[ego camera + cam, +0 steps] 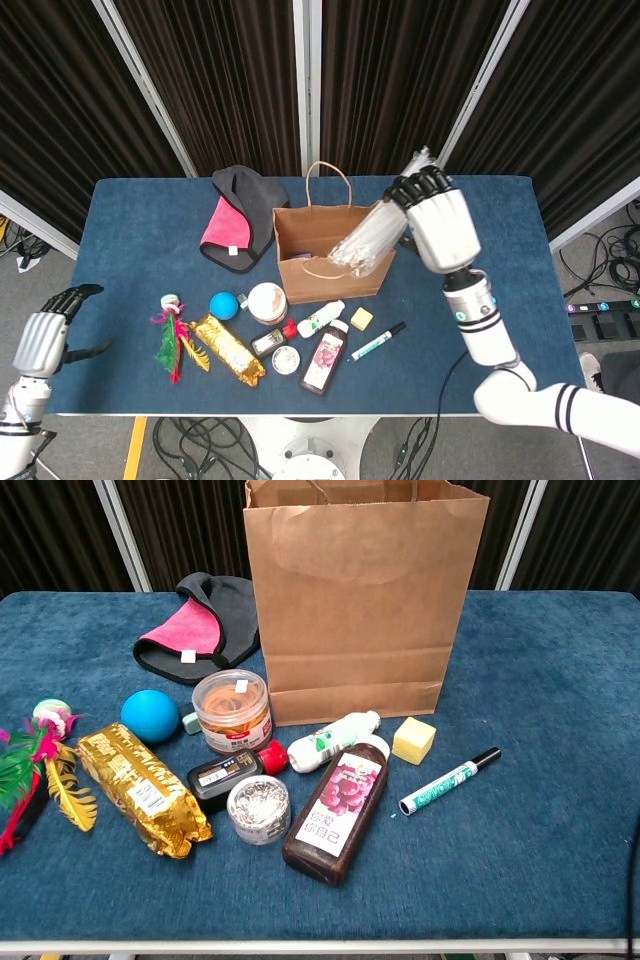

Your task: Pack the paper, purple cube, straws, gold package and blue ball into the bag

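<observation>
While gripped, clear straws [368,238], bundled, tilted

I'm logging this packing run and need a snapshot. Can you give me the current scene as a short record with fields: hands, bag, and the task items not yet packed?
right hand: grips the straws, raised over the bag's open top
left hand: holds nothing, at the table's left edge
bag: upright, open; contents not discernible
gold package: lying on the table
blue ball: on the table, behind the gold package
purple cube, paper: not seen on the table
</observation>
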{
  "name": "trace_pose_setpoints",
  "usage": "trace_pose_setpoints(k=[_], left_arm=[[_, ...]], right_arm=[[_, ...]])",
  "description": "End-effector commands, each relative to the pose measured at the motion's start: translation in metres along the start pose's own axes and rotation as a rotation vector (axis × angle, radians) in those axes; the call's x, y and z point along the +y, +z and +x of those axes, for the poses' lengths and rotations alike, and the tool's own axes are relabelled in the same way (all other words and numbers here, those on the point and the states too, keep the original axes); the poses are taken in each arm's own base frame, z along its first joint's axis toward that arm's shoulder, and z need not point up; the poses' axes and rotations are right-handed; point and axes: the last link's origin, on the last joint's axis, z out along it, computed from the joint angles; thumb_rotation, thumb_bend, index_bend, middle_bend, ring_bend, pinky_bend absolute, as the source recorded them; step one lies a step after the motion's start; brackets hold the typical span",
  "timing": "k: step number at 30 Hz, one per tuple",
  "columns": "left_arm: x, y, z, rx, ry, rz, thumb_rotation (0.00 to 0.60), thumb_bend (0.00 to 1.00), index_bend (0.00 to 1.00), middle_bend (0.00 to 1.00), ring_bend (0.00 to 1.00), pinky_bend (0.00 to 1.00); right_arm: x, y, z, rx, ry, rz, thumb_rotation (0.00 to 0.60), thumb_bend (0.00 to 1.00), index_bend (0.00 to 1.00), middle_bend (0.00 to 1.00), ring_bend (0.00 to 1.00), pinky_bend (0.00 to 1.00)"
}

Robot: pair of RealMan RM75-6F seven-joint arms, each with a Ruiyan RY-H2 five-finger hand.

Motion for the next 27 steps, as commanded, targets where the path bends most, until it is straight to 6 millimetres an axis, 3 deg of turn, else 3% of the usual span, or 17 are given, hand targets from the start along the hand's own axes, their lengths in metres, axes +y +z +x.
trace_pose_setpoints(k=[1,4,8,20,27], left_arm=[[0.0,0.0,0.001,0.002,0.0,-0.003,0.6,0.07,0.29,0.35,0.25,0.28],[0.001,0.001,0.003,0.006,0.002,-0.006,0.6,0.07,0.29,0.35,0.25,0.28],[-0.001,0.001,0.005,0.006,0.002,0.0,0.6,0.07,0.29,0.35,0.25,0.28],[0.0,0.003,0.003,0.001,-0.003,-0.001,0.6,0.07,0.29,0.35,0.25,0.28],[-0.001,0.004,0.003,-0.004,0.0,0.0,0.6,0.07,0.29,0.35,0.25,0.28]], right_arm=[[-0.039,0.008,-0.007,-0.002,0.126,0.024,0.6,0.25,0.59,0.51,0.38,0.31],[-0.058,0.015,0.0,0.037,0.206,0.022,0.6,0.25,0.59,0.51,0.38,0.31],[-0.067,0.021,0.008,0.079,0.312,-0.014,0.6,0.25,0.59,0.51,0.38,0.31],[-0.072,0.01,-0.019,-0.047,0.828,-0.246,0.6,0.26,0.59,0.51,0.38,0.31],[-0.063,0.003,-0.019,-0.135,1.061,-0.378,0.6,0.26,0.59,0.51,0.38,0.31]])
